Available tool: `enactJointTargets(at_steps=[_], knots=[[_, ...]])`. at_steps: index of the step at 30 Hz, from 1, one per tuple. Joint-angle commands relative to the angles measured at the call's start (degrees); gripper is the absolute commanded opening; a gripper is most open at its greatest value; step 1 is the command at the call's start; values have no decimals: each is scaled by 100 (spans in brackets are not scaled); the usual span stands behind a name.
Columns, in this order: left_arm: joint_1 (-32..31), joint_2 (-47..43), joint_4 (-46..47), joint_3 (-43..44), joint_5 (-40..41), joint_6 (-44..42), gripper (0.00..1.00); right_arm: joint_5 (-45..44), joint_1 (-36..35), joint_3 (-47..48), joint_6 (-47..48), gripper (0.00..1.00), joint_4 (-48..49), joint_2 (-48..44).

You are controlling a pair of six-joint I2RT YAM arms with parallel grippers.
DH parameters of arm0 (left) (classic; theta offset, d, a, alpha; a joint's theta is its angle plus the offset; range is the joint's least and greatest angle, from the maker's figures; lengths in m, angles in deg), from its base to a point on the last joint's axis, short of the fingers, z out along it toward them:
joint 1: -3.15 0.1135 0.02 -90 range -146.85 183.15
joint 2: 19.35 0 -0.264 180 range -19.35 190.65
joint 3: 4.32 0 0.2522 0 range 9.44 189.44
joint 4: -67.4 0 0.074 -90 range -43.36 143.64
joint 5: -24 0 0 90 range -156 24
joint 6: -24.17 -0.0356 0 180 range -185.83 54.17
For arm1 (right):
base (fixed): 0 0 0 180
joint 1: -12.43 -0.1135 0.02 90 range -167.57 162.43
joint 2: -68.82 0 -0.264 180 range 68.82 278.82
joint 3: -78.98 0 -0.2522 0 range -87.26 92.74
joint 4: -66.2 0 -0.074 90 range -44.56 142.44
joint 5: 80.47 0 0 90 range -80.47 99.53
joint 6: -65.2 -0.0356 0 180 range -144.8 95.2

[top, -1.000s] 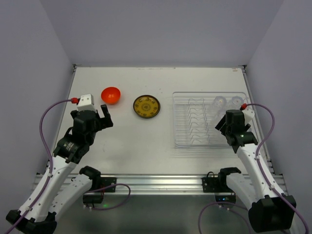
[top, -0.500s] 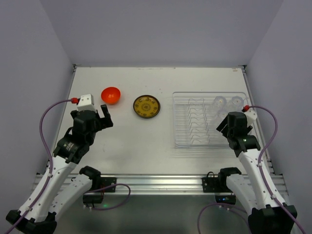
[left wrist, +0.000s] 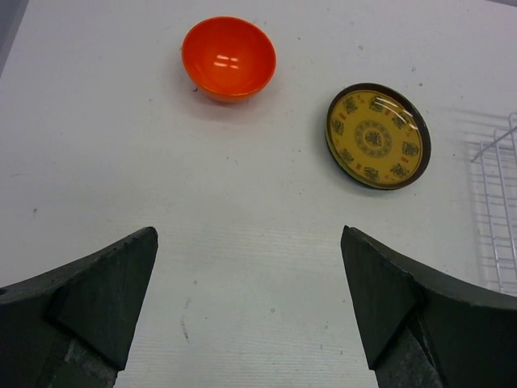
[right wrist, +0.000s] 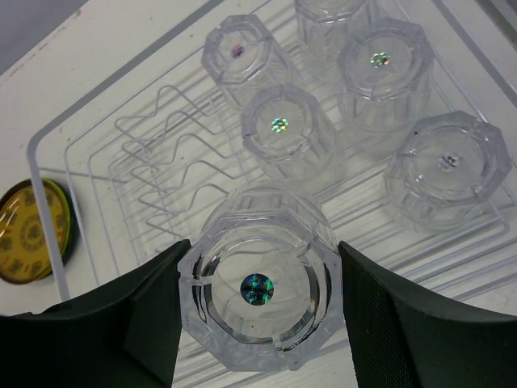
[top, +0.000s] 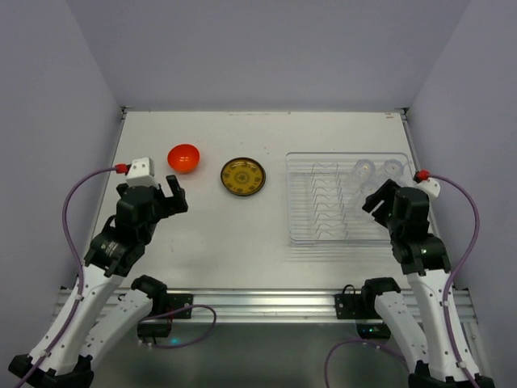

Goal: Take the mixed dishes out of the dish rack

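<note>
The clear dish rack lies at the right with several clear cups upside down in it. My right gripper is shut on one more clear cup, bottom toward the camera, raised above the rack's near side. The orange-red bowl and the patterned yellow-brown plate rest on the table left of the rack. My left gripper hangs open over bare table, short of the bowl and plate, with nothing between its fingers.
White wire dividers fill the left half of the rack and hold no dishes. The rack's left wires show at the right edge of the left wrist view. Grey walls close in the table on three sides.
The right arm has moved mostly upward with the clear cup in its fingers, rising above the rack. The left arm has barely moved.
</note>
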Motion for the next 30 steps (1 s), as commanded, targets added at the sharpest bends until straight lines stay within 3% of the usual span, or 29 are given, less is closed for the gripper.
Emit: enactJointTargets(at_steps=[1, 5, 8, 9, 11, 12, 14, 16, 20, 23, 30], knots=[[-71, -28, 265, 1, -375, -245, 100, 766, 22, 357, 266, 0, 97, -157], [-62, -2, 406, 141, -1331, -343, 100, 1752, 22, 506, 328, 0, 352, -360], [-71, -107, 1028, 28, -3008, 0, 100, 3004, 22, 524, 223, 0, 738, -387], [-71, -142, 1318, -51, -3909, 166, 100, 3341, 22, 506, 66, 0, 1053, -387], [-71, -195, 2476, -488, -4766, 840, 100, 4009, 22, 297, -215, 0, 1502, -395], [-97, -195, 3499, -691, -5440, 1175, 100, 4656, 22, 191, -591, 0, 2078, -387], [-211, -90, 4795, -1417, -5911, 2291, 100, 5328, 5, -229, -1032, 0, 3158, -343], [-658, 94, 6356, -1799, -5958, 2881, 100, 6103, -39, -547, -1735, 0, 3996, -316], [-1396, 499, 7032, -1941, -5325, 3191, 100, 6192, -302, -1285, -2597, 0, 6008, -316], [-1967, 868, 7525, -1862, -4878, 3226, 100, 6070, -714, -1305, -2739, 0, 6460, -97], [-2522, 1694, 7912, -1493, -4279, 3130, 95, 5656, -1577, -1173, -2642, 0, 6874, 466]])
